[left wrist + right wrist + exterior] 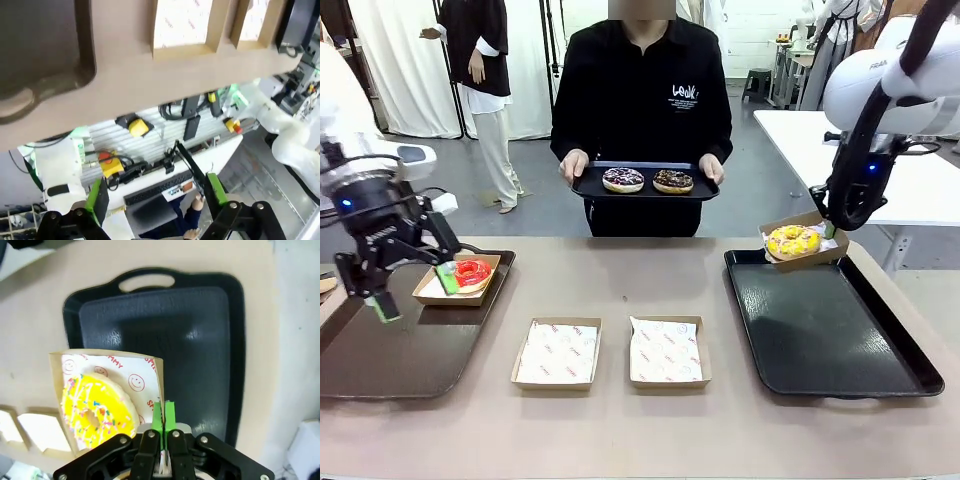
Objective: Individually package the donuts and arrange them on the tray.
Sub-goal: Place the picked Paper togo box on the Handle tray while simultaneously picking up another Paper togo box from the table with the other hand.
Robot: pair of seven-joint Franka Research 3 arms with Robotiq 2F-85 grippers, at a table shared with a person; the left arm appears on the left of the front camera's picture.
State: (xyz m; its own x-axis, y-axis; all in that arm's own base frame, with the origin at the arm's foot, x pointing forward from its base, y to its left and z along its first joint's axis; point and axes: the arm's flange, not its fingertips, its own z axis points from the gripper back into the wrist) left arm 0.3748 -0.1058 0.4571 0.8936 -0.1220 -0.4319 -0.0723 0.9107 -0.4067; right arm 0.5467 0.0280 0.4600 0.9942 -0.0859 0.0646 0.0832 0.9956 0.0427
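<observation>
Donuts: I count four. The yellow donut (792, 240) is on the right, the red donut (473, 271) on the left, and the other two are with the person at the far side.
Yellow donut: it lies in a cardboard box (808, 263) lined with printed paper. The box is held off the surface, tilted, over the black tray (820, 330).
Right pincer (162, 410): my wrist camera shows the green pads pressed together on the edge of the yellow donut's box.
Red donut: it sits in its own small box (440, 297) at the far right corner of the brown tray (380, 350), on the left of the worktop (620, 430).
Left pincer (155, 187): the fingers are spread wide with nothing between them. From the front, one green pad is just beside the left edge of the red donut's box. It does not touch the box.
Purple donut (623, 179) and chocolate donut (673, 181): side by side, unboxed, on a small dark tray (645, 196) that the person holds in both hands beyond the far edge.
Empty boxes: two paper-lined ones, left box (557, 352) and right box (666, 351), stand close together at the near middle of the worktop, between the two large trays.
</observation>
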